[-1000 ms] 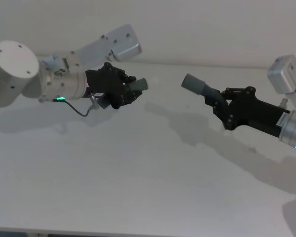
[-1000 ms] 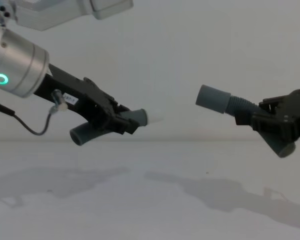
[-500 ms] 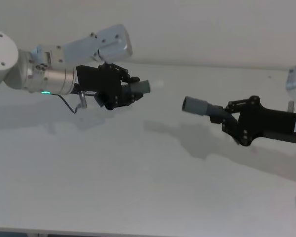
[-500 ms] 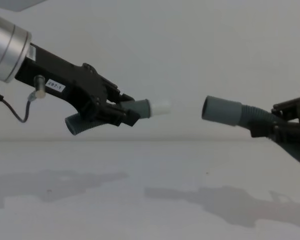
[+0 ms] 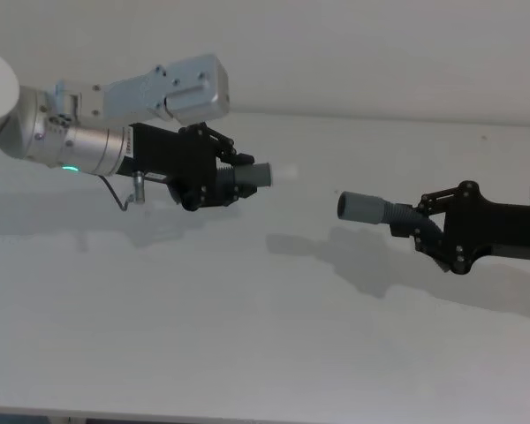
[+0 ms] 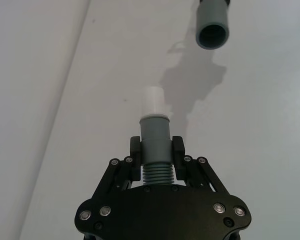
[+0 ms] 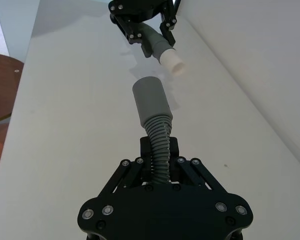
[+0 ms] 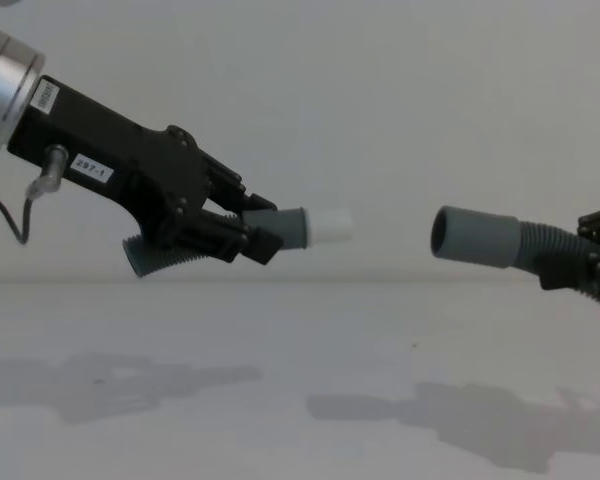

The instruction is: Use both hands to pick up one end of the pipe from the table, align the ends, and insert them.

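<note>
1. Left gripper [image 5: 230, 179]: black, angular parallel-jaw tool on a thick silver cylindrical wrist [image 5: 79, 146] with a green light [image 5: 68, 169]. Its fingers are pinched on item 2, at the rear of the cuff.
2. Dark-grey ribbed hose piece [image 8: 280, 228]: a smooth grey cuff ending in a narrower white tip [image 8: 330, 226]. It is held in the air above the matte white table [image 5: 247, 336]. The chest view adds the curved ribbed tail poking out below the fingers.
3. Right gripper [image 5: 421, 231]: black, angular, clamped on the corrugated section of item 4.
4. Second dark-grey ribbed hose piece [image 8: 535, 243]: a wider smooth grey socket cuff [image 8: 475, 237], also held off the table. The left wrist view looks into its dark hollow bore [image 6: 213, 34].
5. The tip and the socket face each other, well apart and roughly level in the chest view.
</note>
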You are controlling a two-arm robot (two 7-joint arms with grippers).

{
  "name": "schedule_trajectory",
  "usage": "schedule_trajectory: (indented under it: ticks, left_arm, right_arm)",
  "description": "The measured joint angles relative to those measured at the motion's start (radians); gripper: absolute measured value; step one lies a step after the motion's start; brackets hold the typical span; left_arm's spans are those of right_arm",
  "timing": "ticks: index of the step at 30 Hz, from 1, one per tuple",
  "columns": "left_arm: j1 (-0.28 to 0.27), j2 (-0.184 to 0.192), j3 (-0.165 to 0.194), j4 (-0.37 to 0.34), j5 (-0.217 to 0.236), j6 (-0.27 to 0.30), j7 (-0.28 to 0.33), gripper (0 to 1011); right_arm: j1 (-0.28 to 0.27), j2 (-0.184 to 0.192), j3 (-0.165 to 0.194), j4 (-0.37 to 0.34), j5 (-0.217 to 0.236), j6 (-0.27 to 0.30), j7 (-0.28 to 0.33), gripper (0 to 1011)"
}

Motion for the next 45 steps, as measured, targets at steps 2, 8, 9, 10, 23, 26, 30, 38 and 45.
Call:
schedule_trajectory:
  ticks: [2, 8, 9, 10, 23, 26, 30, 38, 45]
  left_arm:
    - [-0.001, 0.004, 0.002, -0.002, -0.003, -0.001, -0.007, 354]
    - [-0.005, 0.013, 0.009, -0.009, -0.010, -0.005, -0.028, 354]
    - [-0.006, 0.014, 0.010, -0.010, -0.012, -0.005, -0.031, 354]
    - [-0.006, 0.015, 0.010, -0.011, -0.013, -0.005, -0.033, 354]
    - [-0.014, 0.018, 0.019, -0.014, -0.017, -0.007, -0.044, 354]
    - [-0.022, 0.012, 0.024, -0.007, -0.017, -0.007, -0.046, 354]
    - [-0.036, 0.002, 0.034, 0.004, -0.015, -0.009, -0.055, 354]
    - [-0.064, -0.017, 0.054, 0.025, -0.011, -0.013, -0.075, 354]
    - [-0.079, -0.023, 0.066, 0.032, -0.010, -0.013, -0.083, 354]
  right_arm:
    - [0.000, 0.003, 0.000, -0.001, 0.004, 0.000, 0.003, 177]
    - [-0.002, 0.013, 0.001, -0.005, 0.014, -0.001, 0.012, 177]
    - [-0.002, 0.015, 0.001, -0.005, 0.015, -0.001, 0.014, 177]
    - [-0.002, 0.016, 0.001, -0.005, 0.015, -0.001, 0.015, 177]
    - [-0.004, 0.023, 0.001, -0.008, 0.023, -0.001, 0.019, 177]
    - [-0.006, 0.022, 0.001, -0.010, 0.023, 0.000, 0.010, 177]
    - [-0.011, 0.021, 0.001, -0.011, 0.022, 0.004, -0.009, 177]
    - [-0.018, 0.014, 0.000, -0.013, 0.016, 0.023, -0.052, 177]
    - [-0.019, 0.012, -0.007, -0.011, 0.014, 0.035, -0.074, 177]
